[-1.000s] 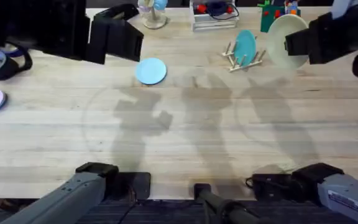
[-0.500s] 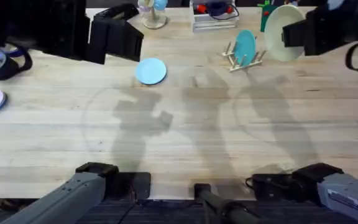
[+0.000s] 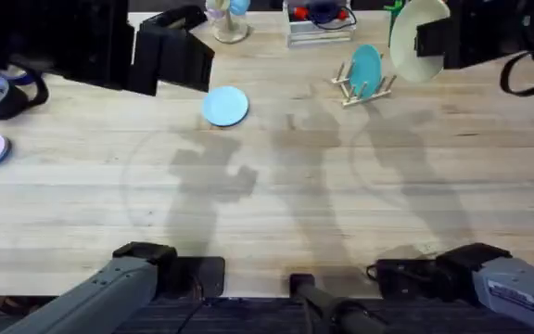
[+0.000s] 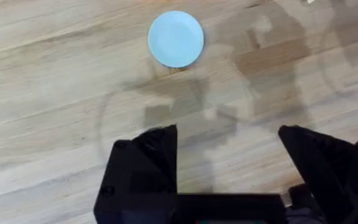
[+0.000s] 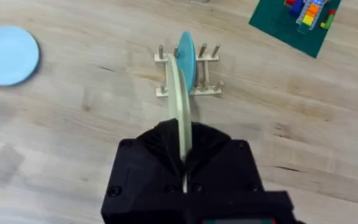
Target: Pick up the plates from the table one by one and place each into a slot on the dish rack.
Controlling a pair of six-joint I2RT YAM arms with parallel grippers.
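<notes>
Overhead: my right gripper (image 3: 431, 42) is clamped on the pale cream-yellow round plastic plate (image 3: 413, 39), held on edge in the air just right of the small light-wood dowel dish rack (image 3: 364, 85). A darker teal plate (image 3: 366, 69) stands upright in the rack. Light sky-blue round plate (image 3: 224, 106) lies flat on the pale plank table (image 3: 276, 195), well left of the rack. Left gripper (image 4: 229, 168) hangs w/ fingers apart above bare wood, near the blue plate.

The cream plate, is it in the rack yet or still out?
Out. The right gripper holds the cream plate on edge above the dish rack.
</notes>
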